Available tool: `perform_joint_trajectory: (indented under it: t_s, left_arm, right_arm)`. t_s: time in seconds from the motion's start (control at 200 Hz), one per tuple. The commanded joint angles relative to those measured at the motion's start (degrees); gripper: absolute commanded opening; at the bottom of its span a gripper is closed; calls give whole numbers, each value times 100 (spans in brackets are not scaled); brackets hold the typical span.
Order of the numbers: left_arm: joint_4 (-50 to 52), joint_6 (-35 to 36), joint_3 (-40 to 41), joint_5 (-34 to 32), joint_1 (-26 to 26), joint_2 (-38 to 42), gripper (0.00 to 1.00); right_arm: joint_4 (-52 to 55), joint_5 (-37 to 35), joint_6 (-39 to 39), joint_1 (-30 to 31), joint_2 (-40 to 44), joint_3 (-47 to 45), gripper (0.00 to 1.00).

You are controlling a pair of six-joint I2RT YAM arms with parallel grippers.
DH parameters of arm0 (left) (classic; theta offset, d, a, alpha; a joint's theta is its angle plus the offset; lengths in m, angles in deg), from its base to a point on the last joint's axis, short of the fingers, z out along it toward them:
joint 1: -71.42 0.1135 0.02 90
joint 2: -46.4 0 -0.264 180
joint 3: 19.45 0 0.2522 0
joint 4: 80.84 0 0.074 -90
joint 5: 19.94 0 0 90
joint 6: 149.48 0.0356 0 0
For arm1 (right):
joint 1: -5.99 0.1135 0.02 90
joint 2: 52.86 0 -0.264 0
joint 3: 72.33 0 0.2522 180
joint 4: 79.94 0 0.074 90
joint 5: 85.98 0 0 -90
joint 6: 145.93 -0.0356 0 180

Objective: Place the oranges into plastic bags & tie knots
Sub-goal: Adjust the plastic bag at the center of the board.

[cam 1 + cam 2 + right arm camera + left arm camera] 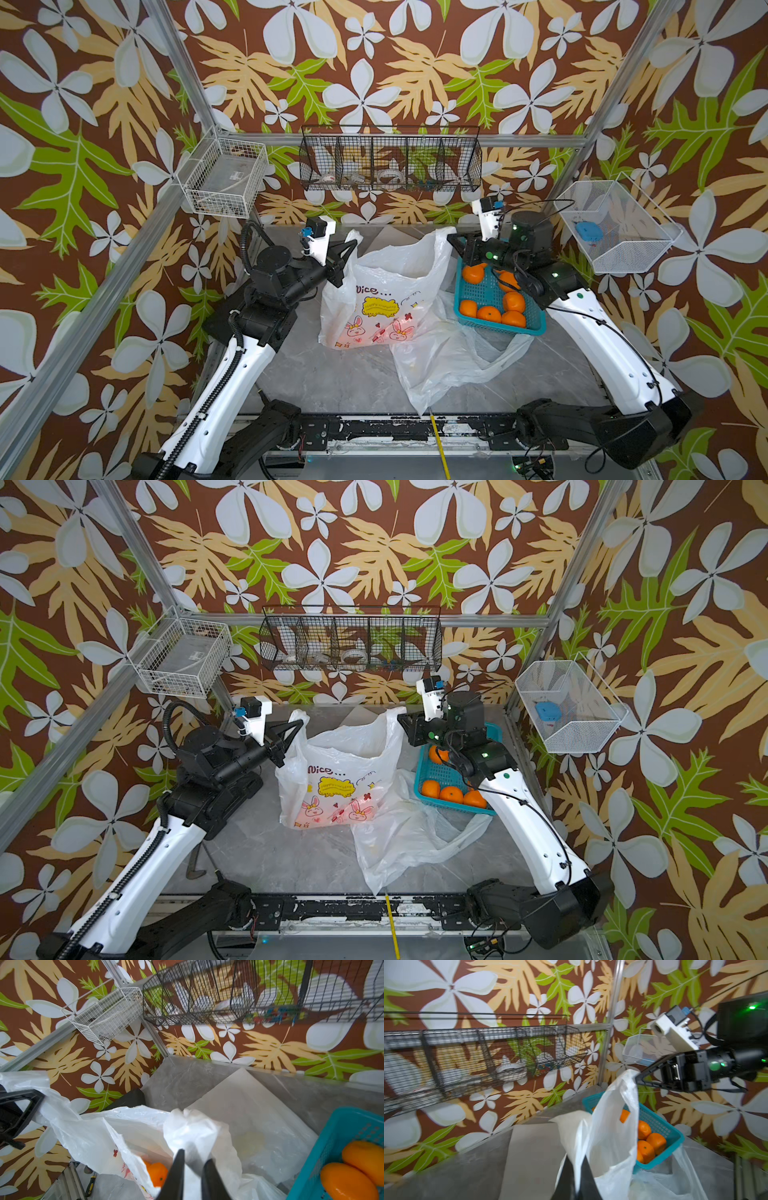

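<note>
A: What sits closest?
B: The left gripper (576,1157), fingers pressed together on one handle of the printed bag (374,307).
A: And the right gripper (195,1155)?
B: Its fingers stand slightly apart, with the other handle between them. The bag stands open on the grey table (332,382), with an orange (158,1174) inside. More oranges (490,313) lie in the teal basket (532,328) beside it.

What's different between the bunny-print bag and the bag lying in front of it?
The printed bag stands upright, handles raised, mouth open; the flat bag lies crumpled on the table. The printed bag shows cartoon rabbits; the flat bag shows hardly any print. The printed bag holds an orange; the flat bag looks empty. Both are thin, translucent white plastic.
</note>
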Motion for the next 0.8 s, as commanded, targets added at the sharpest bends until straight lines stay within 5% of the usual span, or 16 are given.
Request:
perform_joint_trajectory:
  t_s: [0.0, 0.155, 0.42, 0.796]
  left_arm:
    - [-815, 71, 105, 1773, 54, -3, 0]
    - [-1650, -120, 347, 2594, 54, -78, 0]
    - [-2540, -153, 701, 3155, 58, -138, 0]
    - [-2452, 115, 745, 3311, 57, -185, 0]
  right_arm:
    - [-197, 307, 894, -61, 312, 143, 57]
    - [-806, 1595, 1739, -15, 697, -134, 85]
    - [-477, 2746, 2979, 934, -494, 784, 85]
    - [-165, 2945, 3714, 1710, -1263, 1437, 80]
